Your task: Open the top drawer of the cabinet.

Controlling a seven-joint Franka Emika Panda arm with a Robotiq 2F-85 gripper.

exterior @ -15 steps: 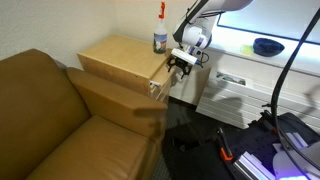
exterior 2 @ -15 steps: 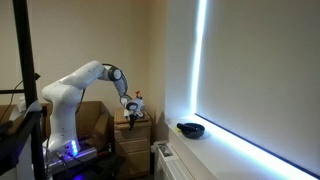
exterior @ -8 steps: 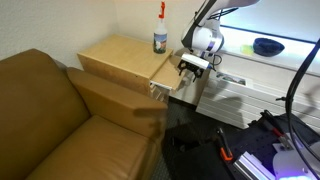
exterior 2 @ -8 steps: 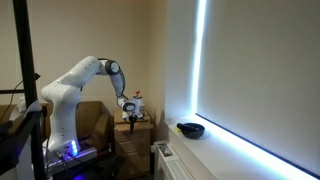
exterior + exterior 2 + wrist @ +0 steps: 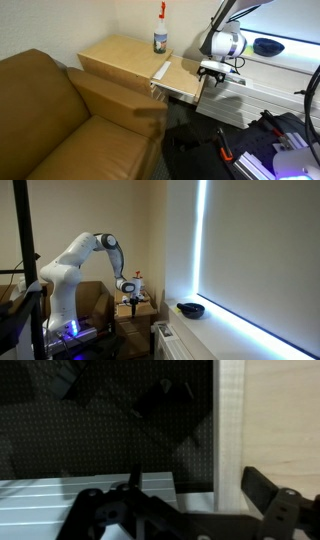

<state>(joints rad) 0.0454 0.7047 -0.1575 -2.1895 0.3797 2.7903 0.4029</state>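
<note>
cabinet: tan wood cabinet (image 5: 120, 58) stands just right of the brown sofa (image 5: 50, 120), against the far wall; also in an exterior view (image 5: 135, 322), partly hidden by the arm.
top drawer: top drawer (image 5: 182, 86) stands pulled partly out of the cabinet front, toward the right of the scene; its pale inside shows from above.
gripper: gripper (image 5: 211, 72) sits at the drawer's outer end, just beside or touching the front panel; which one, cannot tell.
gripper state: in the wrist view the gripper (image 5: 190, 512) is spread wide, both fingers well apart, nothing clamped between them; a strip of light wood runs near the right finger, dark floor (image 5: 100, 420) behind.
other things: spray bottle (image 5: 160, 30) upright on the cabinet top at the far right corner; white unit (image 5: 245, 88) to the right, behind the gripper.
done: drawer looks open by a short length, so the main pull looks only begun.
left: judged much, most of the pull, then back the gripper clear of the front panel.
</note>
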